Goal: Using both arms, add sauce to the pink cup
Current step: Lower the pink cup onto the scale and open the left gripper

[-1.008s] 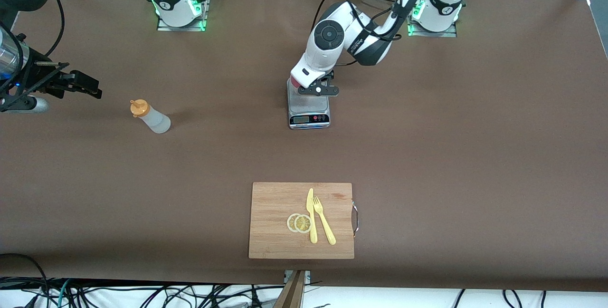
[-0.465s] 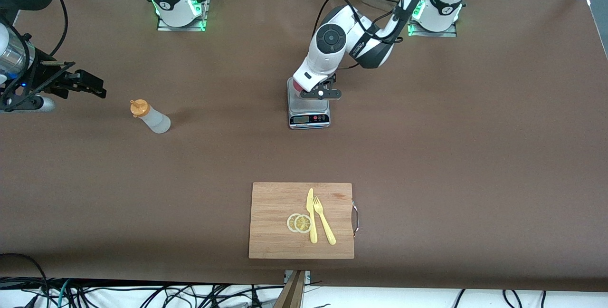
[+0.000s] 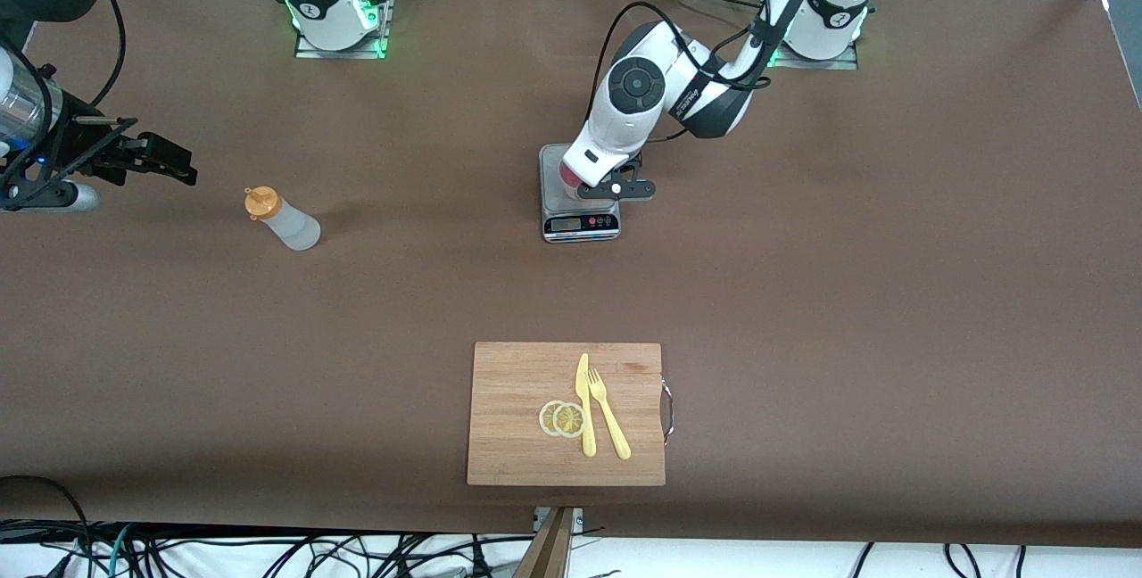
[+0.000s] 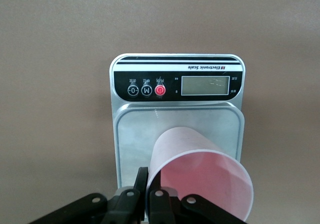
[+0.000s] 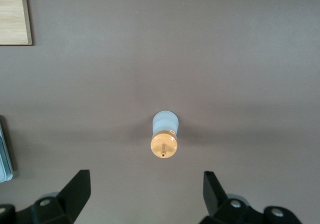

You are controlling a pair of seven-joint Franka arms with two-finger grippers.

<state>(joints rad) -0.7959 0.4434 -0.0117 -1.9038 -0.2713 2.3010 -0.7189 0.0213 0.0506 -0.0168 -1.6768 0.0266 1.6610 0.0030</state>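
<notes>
Left gripper (image 3: 616, 189), clamped on pink cup (image 4: 200, 176), has shifted nearer over electronic scale (image 4: 177, 87); right gripper (image 5: 145, 191) agape above sauce bottle (image 5: 164, 134), unmoved.

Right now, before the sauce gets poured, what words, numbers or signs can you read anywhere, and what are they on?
"Electronic Scale": printed on the scale's black panel, upside down in the left wrist view.
"0" and "M": on two of its round buttons; the third, red one carries a power sign.
Small marks above the buttons and beside the display: too small to read.
Display: no digits readable.
Bottle, pink cup, cutting board: no text.
</notes>
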